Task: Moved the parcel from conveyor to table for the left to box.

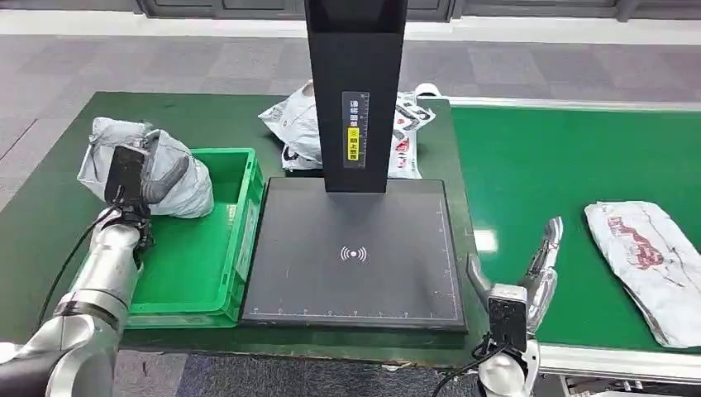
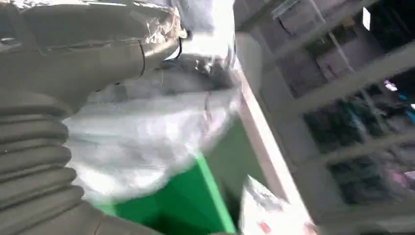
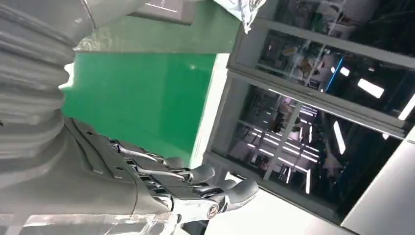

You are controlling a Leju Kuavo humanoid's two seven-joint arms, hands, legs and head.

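Your left hand (image 1: 136, 184) grips 1 grey parcel (image 1: 178, 169) above the green box (image 1: 216, 240), not yet dropped. Your right hand (image 1: 529, 273) hangs open, empty; another parcel (image 1: 649, 260) waits on the conveyor (image 1: 537, 165).

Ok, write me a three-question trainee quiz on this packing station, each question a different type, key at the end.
1. True or false: the left hand grips a grey parcel above the green bin.
2. Where does the white parcel with red print lie? A) on the black scanner pad B) on the green conveyor C) in the bin
3. Fill in: the right hand holds ____.

Key: 1 true; 2 B; 3 nothing, its fingers are apart.
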